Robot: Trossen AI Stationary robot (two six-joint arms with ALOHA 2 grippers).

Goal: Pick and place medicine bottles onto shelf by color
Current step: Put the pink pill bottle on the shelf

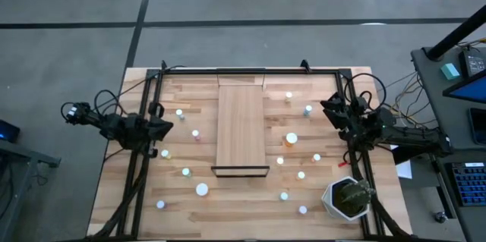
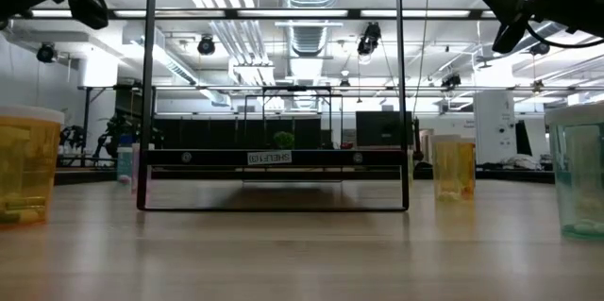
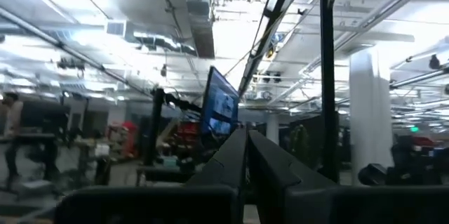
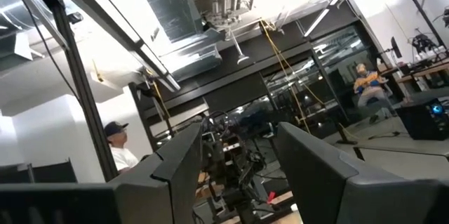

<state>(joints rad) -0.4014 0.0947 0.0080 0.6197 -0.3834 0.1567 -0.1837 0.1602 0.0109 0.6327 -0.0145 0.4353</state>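
**Nothing sorted yet**

High view: shelf bare, medicine bottles scattered on the surface either side of it; left gripper jaws together, right gripper jaws apart, both empty

Low view: bottles beside shelf, none on it

You are working in a large industrial lab or workshop hall. Overhead runs an open ceiling with exposed silver ventilation ducts and long strip lights. The floor around your slatted light-wood table is bare grey concrete marked with dark lines. Beyond the table stand other workstations with a glowing blue computer monitor, a white square pillar, and a seated person at a far desk.
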